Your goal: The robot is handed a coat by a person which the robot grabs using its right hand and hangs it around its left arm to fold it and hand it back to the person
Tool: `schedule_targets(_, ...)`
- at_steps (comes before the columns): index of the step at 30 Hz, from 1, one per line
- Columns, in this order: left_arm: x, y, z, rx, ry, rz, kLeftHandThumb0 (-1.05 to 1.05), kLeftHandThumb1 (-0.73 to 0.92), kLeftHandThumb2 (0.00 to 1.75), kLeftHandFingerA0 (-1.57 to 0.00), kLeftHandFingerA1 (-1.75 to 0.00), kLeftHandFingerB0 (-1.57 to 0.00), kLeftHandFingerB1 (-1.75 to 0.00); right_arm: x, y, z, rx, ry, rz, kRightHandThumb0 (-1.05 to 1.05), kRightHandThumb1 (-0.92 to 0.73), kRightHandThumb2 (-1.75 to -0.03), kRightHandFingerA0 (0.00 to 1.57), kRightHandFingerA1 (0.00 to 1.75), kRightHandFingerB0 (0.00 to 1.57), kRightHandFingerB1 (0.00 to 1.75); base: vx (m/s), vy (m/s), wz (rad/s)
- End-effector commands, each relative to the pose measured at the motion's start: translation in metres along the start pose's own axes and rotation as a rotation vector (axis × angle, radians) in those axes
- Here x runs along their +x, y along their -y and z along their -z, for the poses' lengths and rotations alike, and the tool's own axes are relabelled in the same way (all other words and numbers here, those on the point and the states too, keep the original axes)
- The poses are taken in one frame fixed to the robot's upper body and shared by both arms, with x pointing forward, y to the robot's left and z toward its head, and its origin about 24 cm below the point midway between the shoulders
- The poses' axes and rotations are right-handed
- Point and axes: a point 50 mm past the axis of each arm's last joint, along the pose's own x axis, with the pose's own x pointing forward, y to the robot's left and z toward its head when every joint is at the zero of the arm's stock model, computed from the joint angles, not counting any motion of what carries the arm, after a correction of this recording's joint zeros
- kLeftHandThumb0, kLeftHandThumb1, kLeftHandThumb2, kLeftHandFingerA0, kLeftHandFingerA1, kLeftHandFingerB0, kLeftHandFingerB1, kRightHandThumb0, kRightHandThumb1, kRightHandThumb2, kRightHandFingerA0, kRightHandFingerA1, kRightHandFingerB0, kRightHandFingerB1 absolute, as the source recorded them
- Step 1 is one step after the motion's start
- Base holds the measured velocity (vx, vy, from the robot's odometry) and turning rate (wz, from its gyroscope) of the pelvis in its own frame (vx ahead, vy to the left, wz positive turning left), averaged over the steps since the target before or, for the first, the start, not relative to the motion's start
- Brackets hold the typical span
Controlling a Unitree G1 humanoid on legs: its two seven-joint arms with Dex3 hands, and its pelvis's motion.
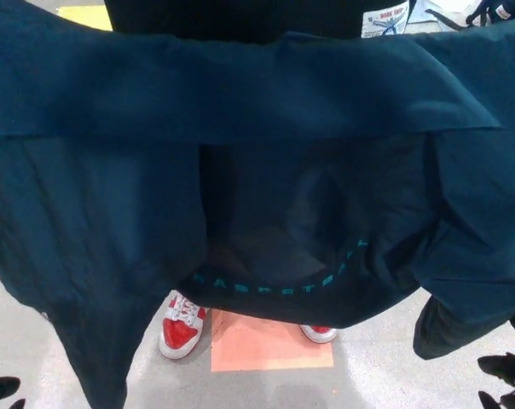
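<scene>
— Hanging wide across the view, the coat [257, 111] is spread before a person whose shoes [182, 328] show under the hem, likely so the robot can take it.
— And the robot's hands?
— The right hand [506, 379] sits low, clear of the cloth, fingers apart and empty. The left hand [0, 389] barely shows; open or closed cannot be told.

The coat [257, 128] spreads across the whole view, left edge to right. Past its lower hem a person's shoes [182, 328] stand on the floor [394, 375] — one left, one right — with a floor mark [270, 348] between them. The left hand [0, 389] is in the near left corner, the right hand [506, 379] in the near right.
</scene>
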Motion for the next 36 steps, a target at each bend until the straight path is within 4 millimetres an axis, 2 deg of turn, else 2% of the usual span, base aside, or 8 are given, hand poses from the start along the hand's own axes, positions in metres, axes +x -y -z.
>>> schedule_targets(1, -0.003, -0.005, 0.002, -0.008, 0.035, -0.004, -0.54, 0.87, 0.66, -0.34, -0.35, -0.32, -0.34, -0.004, 0.004, 0.005, -0.040, 0.027, -0.008, -0.72, -0.81, -1.10, 0.12, 0.45, 0.02, 0.38, 0.00, 0.000, 0.00)
schedule_targets(2, -0.003, -0.005, 0.002, -0.014, 0.039, -0.003, -0.60, 0.74, 1.03, -0.31, -0.51, -0.23, -0.46, -0.004, 0.005, 0.005, -0.031, 0.025, 0.003, -0.74, -0.81, -1.11, 0.11, 0.45, 0.00, 0.37, 0.00, 0.000, 0.00)
schedule_targets(6, -0.006, -0.004, 0.008, -0.039, 0.030, 0.001, -0.59, 0.88, 0.66, -0.33, -0.34, -0.29, -0.33, -0.005, 0.002, 0.007, -0.013, 0.044, 0.000, -0.70, -0.92, -0.74, 0.15, 0.32, 0.11, 0.29, 0.01, -0.001, 0.02)
schedule_targets(8, -0.007, -0.002, 0.010, -0.054, 0.041, 0.027, -0.59, 0.91, 0.67, -0.27, -0.33, -0.23, -0.32, -0.006, 0.002, 0.009, -0.012, 0.046, 0.014, -0.34, -0.57, -1.13, 0.00, 0.48, 0.00, 0.48, 0.00, 0.000, 0.00)
schedule_targets(15, -0.008, 0.002, 0.007, -0.107, 0.082, 0.054, -0.65, 0.92, 0.73, -0.21, -0.33, -0.21, -0.33, -0.016, 0.008, -0.023, -0.015, 0.281, 0.030, -0.84, -0.80, -0.82, 0.11, 0.31, 0.10, 0.27, 0.00, 0.000, 0.00)
schedule_targets(25, -0.007, 0.001, 0.003, -0.097, 0.104, 0.076, -0.33, 0.61, 1.15, 0.00, -0.48, 0.00, -0.47, -0.121, -0.014, -0.047, 0.072, 0.753, 0.042, -0.36, -0.51, -1.10, 0.00, 0.47, 0.00, 0.47, 0.00, 0.000, 0.00)
schedule_targets(30, -0.008, -0.001, 0.002, -0.076, 0.109, 0.074, -0.33, 0.61, 1.15, 0.00, -0.48, 0.00, -0.47, -0.174, -0.016, -0.069, 0.170, 0.995, 0.083, -0.77, -0.76, -1.00, 0.20, 0.43, 0.16, 0.41, 0.00, 0.000, 0.00)
schedule_targets(36, -0.009, -0.002, 0.006, -0.079, 0.088, 0.050, -0.70, 0.92, 0.72, -0.20, -0.32, -0.22, -0.32, -0.216, -0.010, -0.099, 0.251, 1.246, 0.047, -0.70, -0.92, -0.68, 0.27, 0.35, 0.20, 0.30, 0.00, 0.000, 0.00)
